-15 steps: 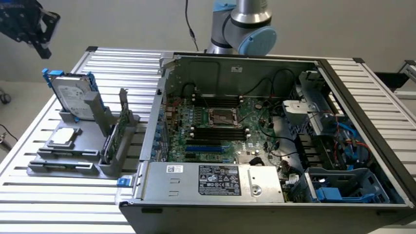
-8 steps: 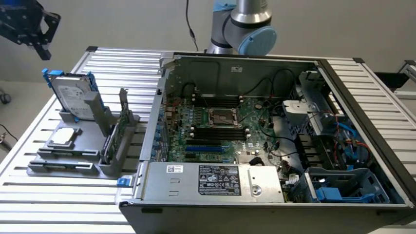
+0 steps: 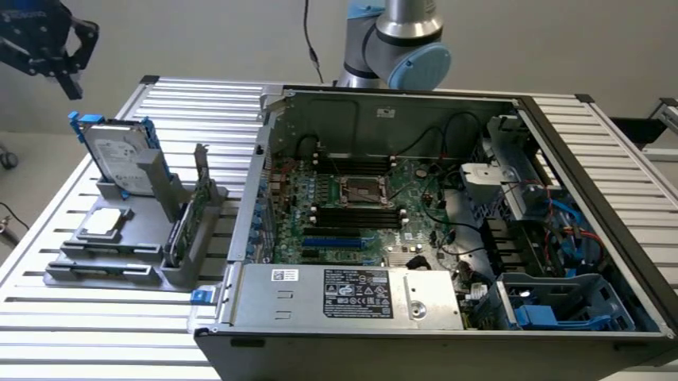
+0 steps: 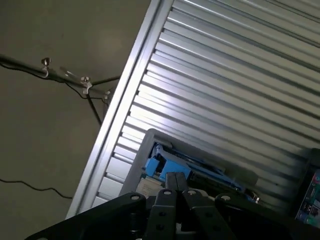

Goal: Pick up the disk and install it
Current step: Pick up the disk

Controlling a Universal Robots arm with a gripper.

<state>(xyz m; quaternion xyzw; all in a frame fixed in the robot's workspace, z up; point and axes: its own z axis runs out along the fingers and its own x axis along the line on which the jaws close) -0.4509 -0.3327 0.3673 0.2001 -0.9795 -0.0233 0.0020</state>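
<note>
The black two-fingered claw [image 3: 71,87] hangs in the air with its fingers pressed together and nothing between them; in the wrist view the claw [image 4: 176,181] shows the two dark fingertips [image 4: 170,184] closed on each other. It is off the ribbed aluminium table [image 3: 95,325], above its corner on the exterior view's left.

Just below the claw, and apart from it, stands the disk [image 3: 114,152], a flat rectangular silver-grey metal drive with a white label on its face and blue plastic rails along its edges. It stands upright on edge, leaning slightly, in a grey plastic stand [image 3: 143,266] on the table. In the wrist view the disk [image 4: 167,165] lies straight beyond the closed fingertips, seen edge-on with one blue rail towards the claw.

Lower on the same stand, further from the claw than the disk, lies a small square silver chip [image 3: 103,225], and a thin green circuit card [image 3: 183,226] stands upright in a slot beside it.

Well apart from the claw, towards the exterior view's right, sits a large open dark-grey metal computer case [image 3: 593,206] with its green motherboard [image 3: 360,206] exposed, a silver power-supply box [image 3: 350,294] along its near edge and a blue plastic drive cage [image 3: 561,309] in its corner. Behind the case rises the grey and light-blue robot arm [image 3: 408,48].
</note>
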